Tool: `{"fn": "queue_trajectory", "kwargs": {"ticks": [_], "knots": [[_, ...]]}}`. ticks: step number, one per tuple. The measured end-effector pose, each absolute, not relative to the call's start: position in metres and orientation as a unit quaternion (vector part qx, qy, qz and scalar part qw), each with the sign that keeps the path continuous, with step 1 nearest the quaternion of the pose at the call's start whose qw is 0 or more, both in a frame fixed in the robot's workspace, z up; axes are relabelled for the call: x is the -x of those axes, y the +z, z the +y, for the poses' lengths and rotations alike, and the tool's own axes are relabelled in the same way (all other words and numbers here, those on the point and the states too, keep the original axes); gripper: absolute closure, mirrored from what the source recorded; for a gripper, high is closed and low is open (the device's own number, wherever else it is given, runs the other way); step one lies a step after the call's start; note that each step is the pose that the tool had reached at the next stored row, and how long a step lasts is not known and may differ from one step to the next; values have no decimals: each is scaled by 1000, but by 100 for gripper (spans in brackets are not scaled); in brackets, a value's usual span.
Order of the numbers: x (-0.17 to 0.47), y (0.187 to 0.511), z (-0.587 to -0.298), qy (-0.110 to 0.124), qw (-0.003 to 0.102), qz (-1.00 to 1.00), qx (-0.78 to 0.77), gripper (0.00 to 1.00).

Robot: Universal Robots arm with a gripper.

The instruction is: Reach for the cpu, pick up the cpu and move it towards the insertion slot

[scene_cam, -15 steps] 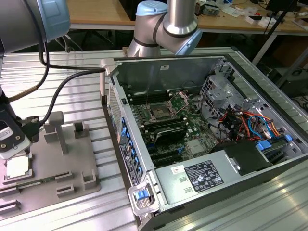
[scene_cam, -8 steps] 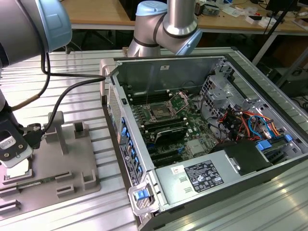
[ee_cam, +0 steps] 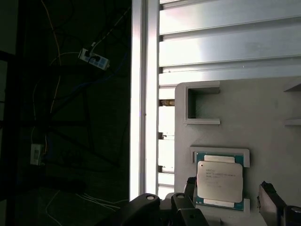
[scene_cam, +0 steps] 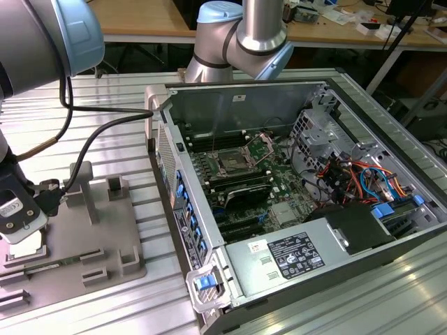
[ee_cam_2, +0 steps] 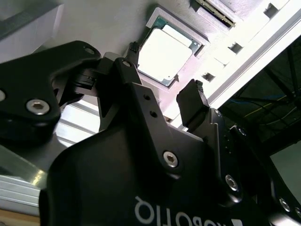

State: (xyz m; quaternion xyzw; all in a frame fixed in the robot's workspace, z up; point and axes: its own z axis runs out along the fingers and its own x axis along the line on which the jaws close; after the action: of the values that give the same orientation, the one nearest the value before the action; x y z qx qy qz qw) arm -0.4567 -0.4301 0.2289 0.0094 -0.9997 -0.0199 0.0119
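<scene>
The cpu [scene_cam: 26,246], a small square chip with a pale metal top, lies flat in a framed recess of the grey tray [scene_cam: 105,241] at the exterior view's left. My gripper [scene_cam: 21,229] hangs just above it. In both wrist views the gripper [ee_cam: 229,190] is open, with one dark finger [ee_cam: 189,186] on each side of the cpu [ee_cam: 219,181] and gaps between pads and chip. The second wrist view shows the cpu [ee_cam_2: 164,52] beyond the gripper [ee_cam_2: 164,70]. The insertion slot [scene_cam: 230,164] sits in the green motherboard inside the open computer case, its bracket raised.
The computer case's side wall [scene_cam: 164,160] stands between tray and motherboard. A power supply [scene_cam: 293,255] and coloured cables [scene_cam: 356,178] fill the case's other end. Upright posts [scene_cam: 84,185] rise from the tray. A black cable [scene_cam: 105,129] loops from the arm. The table is ribbed aluminium [ee_cam: 225,42].
</scene>
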Motion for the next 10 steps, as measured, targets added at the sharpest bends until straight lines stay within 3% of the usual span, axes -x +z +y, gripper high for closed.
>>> {"fn": "queue_trajectory", "kwargs": {"ticks": [6, 7, 10], "knots": [[457, 229, -430, -20, 12, -1000, -9, 39], [457, 229, -430, -20, 12, -1000, -9, 33], [457, 229, -430, -20, 12, -1000, -9, 33]]}}
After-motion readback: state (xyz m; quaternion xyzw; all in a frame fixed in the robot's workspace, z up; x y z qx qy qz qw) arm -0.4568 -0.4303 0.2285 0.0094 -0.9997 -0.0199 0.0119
